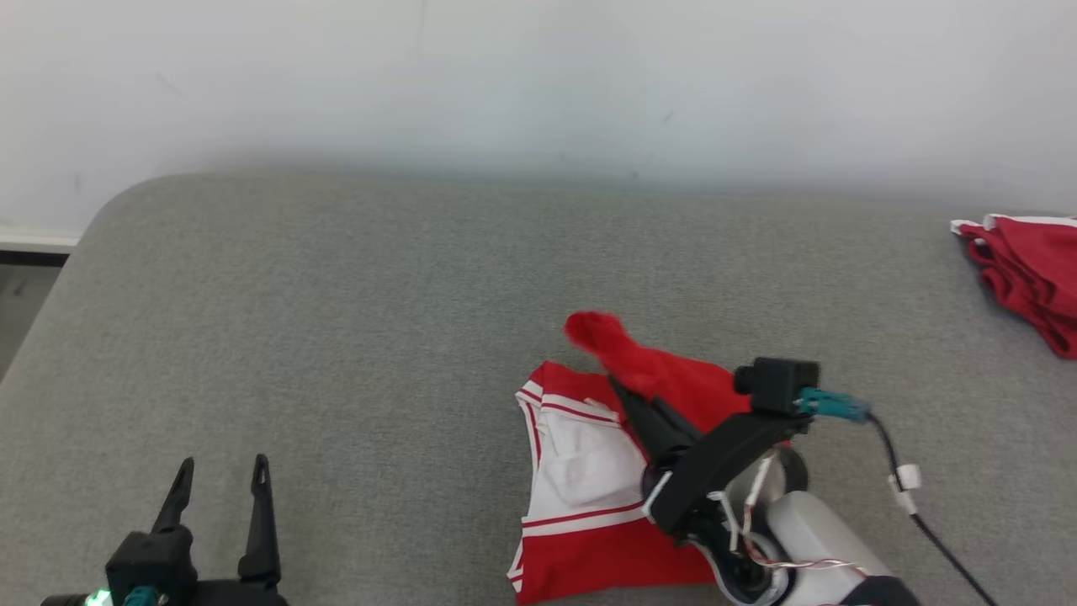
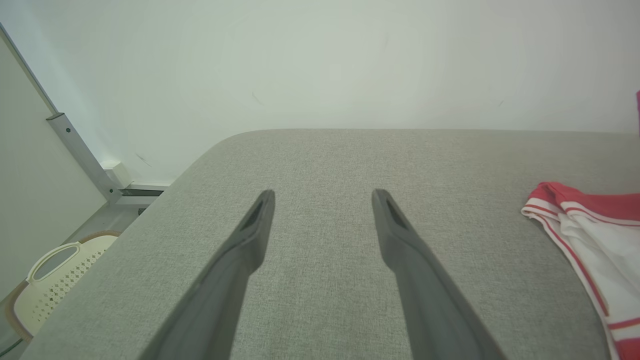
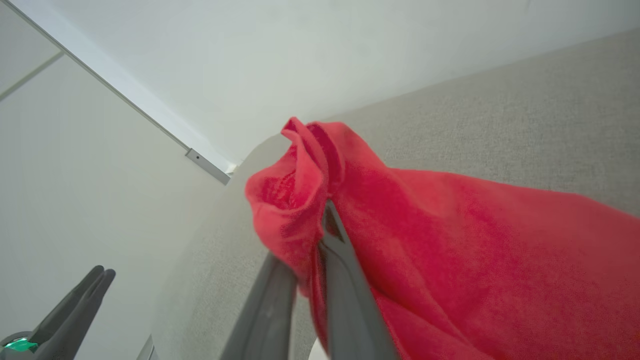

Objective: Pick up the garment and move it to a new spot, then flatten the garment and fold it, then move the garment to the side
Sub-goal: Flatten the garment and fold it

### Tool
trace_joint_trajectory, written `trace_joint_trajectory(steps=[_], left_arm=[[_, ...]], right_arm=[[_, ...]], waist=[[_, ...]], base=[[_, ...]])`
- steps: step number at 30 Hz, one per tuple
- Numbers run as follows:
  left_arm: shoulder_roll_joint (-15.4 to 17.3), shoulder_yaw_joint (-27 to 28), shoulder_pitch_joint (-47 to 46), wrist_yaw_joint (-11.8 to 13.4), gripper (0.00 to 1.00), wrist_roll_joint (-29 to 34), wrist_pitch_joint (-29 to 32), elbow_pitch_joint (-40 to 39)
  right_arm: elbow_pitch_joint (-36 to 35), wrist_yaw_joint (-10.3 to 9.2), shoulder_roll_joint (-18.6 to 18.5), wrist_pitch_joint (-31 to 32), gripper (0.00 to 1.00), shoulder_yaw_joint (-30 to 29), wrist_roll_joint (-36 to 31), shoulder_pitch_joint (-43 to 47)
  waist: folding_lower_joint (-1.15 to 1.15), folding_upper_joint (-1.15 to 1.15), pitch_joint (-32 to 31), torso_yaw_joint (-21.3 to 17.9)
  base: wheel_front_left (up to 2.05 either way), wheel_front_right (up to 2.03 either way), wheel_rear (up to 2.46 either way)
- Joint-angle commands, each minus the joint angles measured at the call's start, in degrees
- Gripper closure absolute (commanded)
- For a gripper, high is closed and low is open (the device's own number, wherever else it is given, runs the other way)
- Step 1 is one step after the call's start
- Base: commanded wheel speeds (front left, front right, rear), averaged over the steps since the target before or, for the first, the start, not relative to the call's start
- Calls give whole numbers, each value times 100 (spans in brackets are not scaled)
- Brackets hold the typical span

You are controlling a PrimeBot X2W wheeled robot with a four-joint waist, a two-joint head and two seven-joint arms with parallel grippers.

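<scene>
Head view placed the garment point(image 1: 589, 480) at five o'clock on the grey cushion point(image 1: 379, 295), lying flat except for one red corner raised toward twelve. The cloth was red with a white panel and red-striped trim, rumpled, not yet flat. The right gripper point(image 1: 627, 394) had its fingers pressed together on that raised corner, judged a lift to spread or fold it. The left gripper point(image 1: 224, 463) hung at seven o'clock, fingers spread, empty, well apart from the cloth. A red pile point(image 1: 1031, 269) lay at three o'clock.
</scene>
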Motion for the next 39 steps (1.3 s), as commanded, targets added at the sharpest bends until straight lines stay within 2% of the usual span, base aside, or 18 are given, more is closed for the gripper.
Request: trace_joint_trajectory(steps=[1,4,8,10,11,12,16,19,21,25,32,36,39], left_arm=[[-40,-27,-141,-40,0,-42,-35,38],[-112,-144,-266,-98,0,-19,-39,142],[-199,-256,-464,-187,0,-11,-76,332],[-216,-283,-542,-227,0,-25,-109,441],[-216,-283,-563,-228,0,-34,-127,483],[-219,-280,-562,-228,0,-47,-151,529],[-198,-218,-467,-206,0,-94,-212,620],[-175,-165,-386,-186,0,-142,-260,657],[-170,-141,-348,-144,0,-158,-279,638],[-145,-114,-207,-73,0,-184,-299,557],[-92,-78,45,21,0,-213,-320,441],[-50,-72,184,73,0,-182,-341,347],[8,-86,343,124,0,-133,-347,189]], right_arm=[[139,-12,134,22,100,16,-121,-89],[622,-12,332,85,100,22,-254,-167],[1355,-12,413,-92,100,63,-518,-341],[1576,-12,420,-176,100,202,-424,-395],[1615,-12,421,-207,60,284,-297,-401],[1606,-12,419,-250,0,362,-159,-415],[1519,-12,410,-519,0,582,156,-557],[1384,-12,395,-816,0,492,150,-651],[1253,-12,204,-1035,0,351,45,-679],[1003,-12,-312,-1491,0,32,-383,-582],[457,-12,-946,-1776,0,-824,-1109,77],[120,-12,-1004,-1843,0,-1249,-1663,578],[-248,-12,-853,-1870,0,-1725,-2091,1134]], waist=[[0,0,47,144],[0,0,67,312],[0,0,72,463],[0,0,62,498],[0,0,54,498],[0,0,48,485],[0,0,20,343],[0,0,-36,216],[0,0,-76,124],[0,0,-125,-39],[0,0,-201,-228],[0,0,-285,-295],[0,0,-375,-362]], base=[[0,0,0],[0,0,0],[0,0,0],[0,0,0],[0,0,0],[0,0,0],[0,0,0],[0,0,0],[0,0,0],[0,0,0],[0,0,0],[0,0,0],[0,0,0]])
